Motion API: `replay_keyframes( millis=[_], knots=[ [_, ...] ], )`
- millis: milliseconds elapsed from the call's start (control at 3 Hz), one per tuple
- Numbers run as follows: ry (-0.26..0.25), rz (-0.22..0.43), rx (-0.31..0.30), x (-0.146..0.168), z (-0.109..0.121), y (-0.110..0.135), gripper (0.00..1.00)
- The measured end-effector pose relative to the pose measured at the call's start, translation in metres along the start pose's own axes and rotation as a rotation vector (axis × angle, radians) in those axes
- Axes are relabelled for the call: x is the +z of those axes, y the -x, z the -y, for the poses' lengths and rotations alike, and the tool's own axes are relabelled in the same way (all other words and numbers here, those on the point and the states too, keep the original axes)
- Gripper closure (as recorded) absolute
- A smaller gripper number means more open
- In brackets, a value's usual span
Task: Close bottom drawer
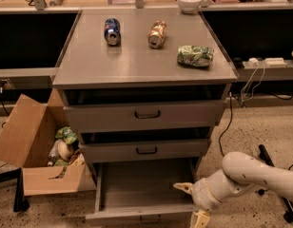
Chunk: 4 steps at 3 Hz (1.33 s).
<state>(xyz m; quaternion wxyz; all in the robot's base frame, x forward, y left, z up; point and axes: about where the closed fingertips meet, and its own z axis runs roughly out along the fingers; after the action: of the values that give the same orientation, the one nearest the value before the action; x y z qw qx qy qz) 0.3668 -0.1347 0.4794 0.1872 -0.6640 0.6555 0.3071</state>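
Note:
The bottom drawer [137,186] is pulled far out of the grey cabinet, a wide shallow empty tray with its short front panel [137,217] at the lower frame edge. My gripper [191,203] is at the drawer's right front corner on a white arm [253,175] that reaches in from the right. One pale finger [183,187] points left over the tray and the other [200,219] hangs down outside the front panel, so it is open and holds nothing.
The middle drawer [145,150] and top drawer [146,114] sit slightly out. On the cabinet top lie a blue can [112,31], a copper can [157,33] and a green bag [195,55]. An open cardboard box [37,146] stands left. Cables [234,103] run right.

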Motion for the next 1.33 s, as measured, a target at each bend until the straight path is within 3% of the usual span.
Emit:
replay_keyframes(
  millis=[333, 667, 1000, 1333],
  knots=[
    [0.000, 0.000, 0.000, 0.000, 0.000, 0.000, 0.00],
    [-0.010, 0.008, -0.021, 0.015, 0.010, -0.026, 0.00],
    [0.012, 0.019, -0.038, 0.035, 0.023, -0.065, 0.00],
    [0.062, 0.039, -0.015, 0.068, 0.037, -0.104, 0.00]
  ],
)
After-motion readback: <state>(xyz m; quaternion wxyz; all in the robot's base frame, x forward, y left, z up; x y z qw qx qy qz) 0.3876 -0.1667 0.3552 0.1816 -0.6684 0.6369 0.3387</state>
